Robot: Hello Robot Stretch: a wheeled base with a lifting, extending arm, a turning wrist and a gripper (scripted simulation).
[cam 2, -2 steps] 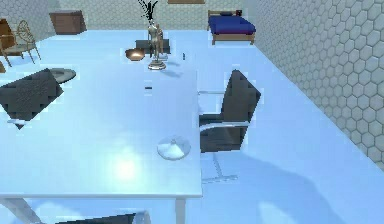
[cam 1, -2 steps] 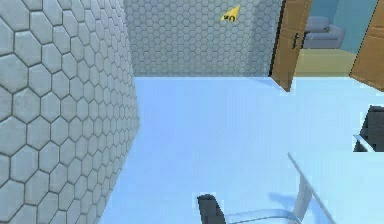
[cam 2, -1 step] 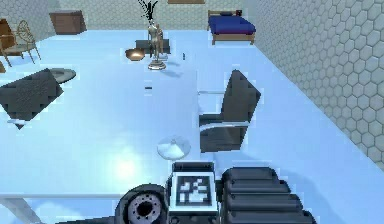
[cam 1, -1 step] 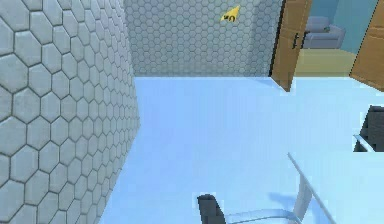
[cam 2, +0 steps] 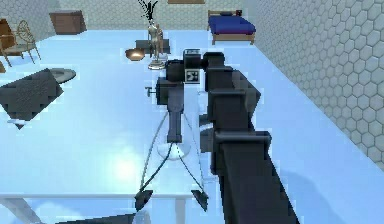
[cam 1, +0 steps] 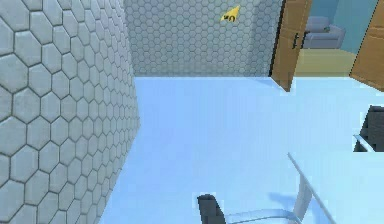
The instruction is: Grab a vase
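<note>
Arm: a dark square bar (cam 2: 245, 170) is seen rising from the bottom edge of the arm side view, with two white squares (cam 2: 201, 59) with black marks at its far end.
Gripper: the gripper (cam 2: 172, 197) is seen left of the squares and below them in the picture. Its dark body leads down to two thin fingers (cam 2: 143, 197) with dark tips.
Gripper state: nothing is held, as only a bare, pale floor or tabletop is seen at and behind the fingertips. How wide the fingers stand cannot be told.
Vase: a tan upright vessel with dark twigs rising from it, taken for the vase (cam 2: 155, 38), is seen near the top of the arm side view. It is farther out than the white squares and well apart from the fingertips.
Beside the vase: a small dark thing with an orange spot (cam 2: 135, 50) is seen just to its left in the picture. What carries the two cannot be made out.
Surface: a white surface (cam 1: 340, 190) is shown at the forward view's lower right, with a dark seat (cam 1: 211, 210) at the bottom edge beside it.
Floor: a pale blue floor (cam 1: 210, 120) is shown in both views.
Walls: a hexagon-tiled wall (cam 1: 60, 110) is seen along the forward view's left. Another (cam 2: 345, 60) is seen on the arm side view's right.
Door: a brown door (cam 1: 290, 45) is shown standing open at the forward view's upper right, with a grey-blue sofa (cam 1: 325, 35) seen through the opening.
Far furniture: a dark blue bed (cam 2: 230, 25), a brown dresser (cam 2: 68, 20) and a wooden chair (cam 2: 15, 40) are lined along the top of the arm side view.
Left of the arm: a dark angular thing (cam 2: 30, 95) is seen on the floor, its kind not told.
</note>
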